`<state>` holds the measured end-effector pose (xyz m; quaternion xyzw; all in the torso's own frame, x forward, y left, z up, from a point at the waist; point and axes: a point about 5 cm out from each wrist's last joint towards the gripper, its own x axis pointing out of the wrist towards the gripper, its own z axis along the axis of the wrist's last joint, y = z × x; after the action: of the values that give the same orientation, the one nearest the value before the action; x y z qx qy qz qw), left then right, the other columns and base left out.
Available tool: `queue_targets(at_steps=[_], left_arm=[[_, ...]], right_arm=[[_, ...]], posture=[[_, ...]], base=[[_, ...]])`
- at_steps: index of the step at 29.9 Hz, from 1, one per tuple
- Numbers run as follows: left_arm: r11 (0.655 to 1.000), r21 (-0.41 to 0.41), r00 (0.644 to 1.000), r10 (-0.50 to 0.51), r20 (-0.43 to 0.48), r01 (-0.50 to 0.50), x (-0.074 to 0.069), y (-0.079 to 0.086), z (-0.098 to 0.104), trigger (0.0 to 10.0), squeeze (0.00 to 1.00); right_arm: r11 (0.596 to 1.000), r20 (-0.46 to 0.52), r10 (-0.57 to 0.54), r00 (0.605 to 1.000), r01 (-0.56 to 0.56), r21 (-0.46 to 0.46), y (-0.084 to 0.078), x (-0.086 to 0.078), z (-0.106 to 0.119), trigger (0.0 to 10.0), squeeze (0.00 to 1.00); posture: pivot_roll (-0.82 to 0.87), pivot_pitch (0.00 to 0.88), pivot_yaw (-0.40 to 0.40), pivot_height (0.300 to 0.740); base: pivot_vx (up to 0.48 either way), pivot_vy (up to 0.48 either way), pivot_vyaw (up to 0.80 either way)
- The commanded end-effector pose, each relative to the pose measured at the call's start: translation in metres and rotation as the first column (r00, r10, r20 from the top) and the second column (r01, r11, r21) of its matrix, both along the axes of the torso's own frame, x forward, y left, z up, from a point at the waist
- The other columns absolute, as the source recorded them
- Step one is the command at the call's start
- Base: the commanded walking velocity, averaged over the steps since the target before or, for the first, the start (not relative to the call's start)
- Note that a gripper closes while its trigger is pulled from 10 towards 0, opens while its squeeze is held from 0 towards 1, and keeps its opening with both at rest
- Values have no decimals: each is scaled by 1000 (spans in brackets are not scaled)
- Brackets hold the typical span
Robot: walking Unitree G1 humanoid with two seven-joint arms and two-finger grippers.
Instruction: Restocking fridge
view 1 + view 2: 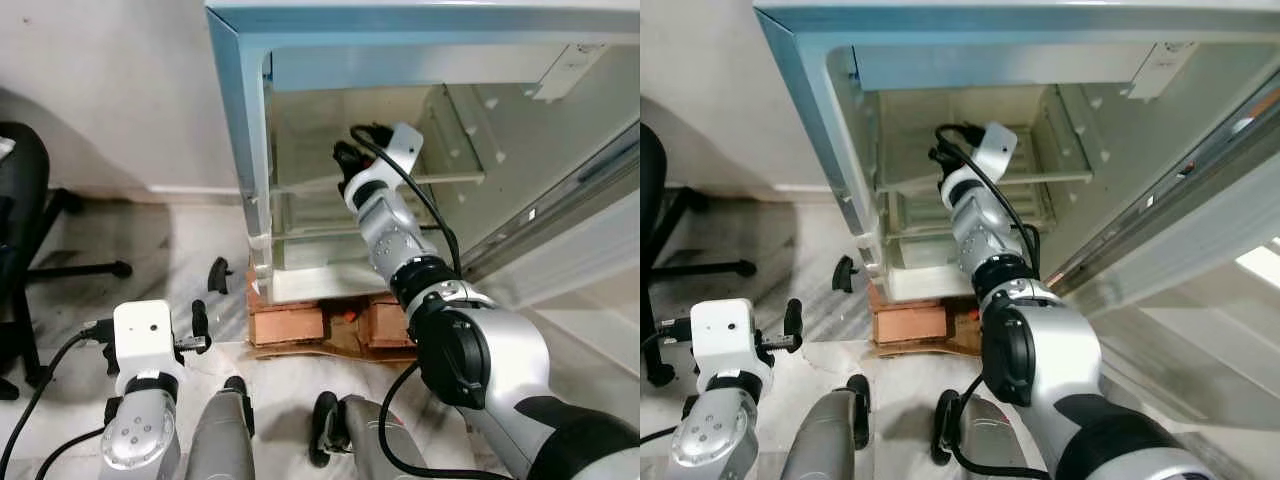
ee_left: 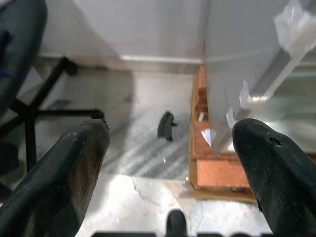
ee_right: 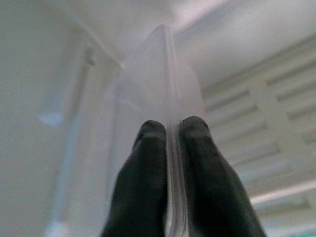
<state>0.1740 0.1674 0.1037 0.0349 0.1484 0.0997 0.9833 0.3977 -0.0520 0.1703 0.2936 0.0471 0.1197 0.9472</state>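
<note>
The fridge stands open in front of me, its light-blue frame on the left. Inside it, a clear shelf panel spans the compartment above a clear drawer. My right arm reaches into the compartment. The right gripper is shut on the thin edge of the clear shelf panel, one black finger on each face. In the eye views the right gripper sits at the shelf's front edge. My left gripper hangs low over the floor, left of the fridge, open with nothing between its fingers.
Orange-brown blocks prop the fridge base off the floor. A small black piece lies on the marble floor beside them. A black office chair stands at the far left. The fridge door swings out to the right.
</note>
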Motion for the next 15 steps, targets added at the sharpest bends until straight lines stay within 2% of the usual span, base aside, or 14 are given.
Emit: queue_targets(at_steps=[1,8,15], left_arm=[[1000,-2,1000,11,-26,-11,-7,-2,-1,10000,0],[1000,-9,999,9,-34,-10,-6,-4,0,10000,0],[1000,-12,1000,12,-23,-12,1,-4,1,10000,0]], right_arm=[[1000,-61,24,998,-24,-2,6,-4,-12,10000,1000],[1000,-26,22,999,-22,-8,6,0,0,10000,1000],[998,12,-38,999,39,-45,-7,6,11,10000,1000]], posture=[[270,377,-135,740],[263,381,-137,740],[255,363,-141,740]], base=[[0,0,0],[0,0,0],[0,0,0]])
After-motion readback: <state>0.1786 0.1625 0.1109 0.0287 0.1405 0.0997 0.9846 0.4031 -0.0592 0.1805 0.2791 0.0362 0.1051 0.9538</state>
